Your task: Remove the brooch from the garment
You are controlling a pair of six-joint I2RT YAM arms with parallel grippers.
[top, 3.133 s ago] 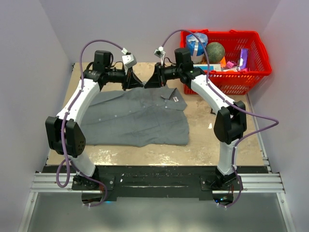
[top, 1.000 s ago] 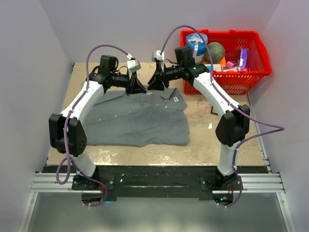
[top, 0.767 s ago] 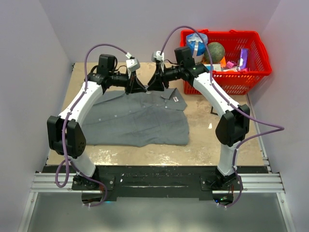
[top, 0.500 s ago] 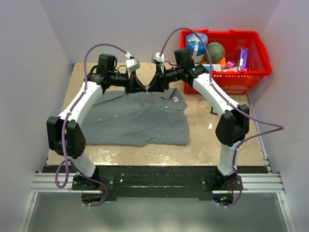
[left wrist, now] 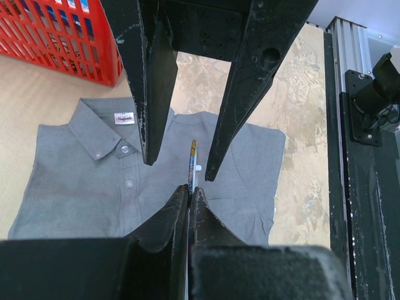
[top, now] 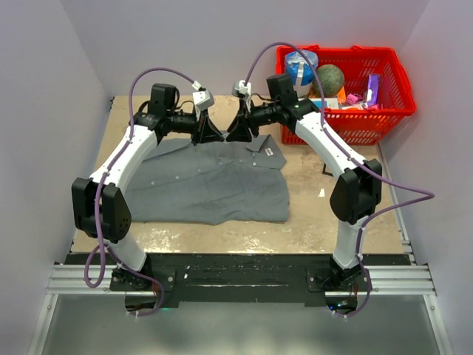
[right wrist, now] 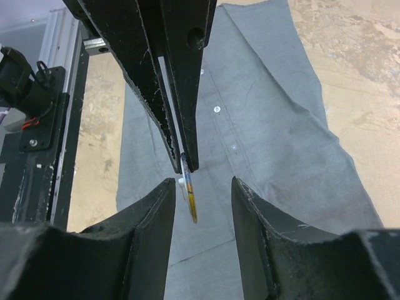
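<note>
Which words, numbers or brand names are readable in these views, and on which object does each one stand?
White collar label on the grey shirt: dark print, too small to read.
Contents of the red basket: any print is too blurred to read.
No text in any view can be quoted.

One garment (top: pixel 207 181), one brooch (right wrist: pixel 189 200), one basket (top: pixel 369 126) and two hands: left hand (left wrist: pixel 189 190), right hand (right wrist: pixel 202 181).

The brooch (left wrist: pixel 192 153) sits between left hand (left wrist: pixel 189 191) and right hand (right wrist: pixel 203 182), above the garment (top: pixel 214 181).
</note>
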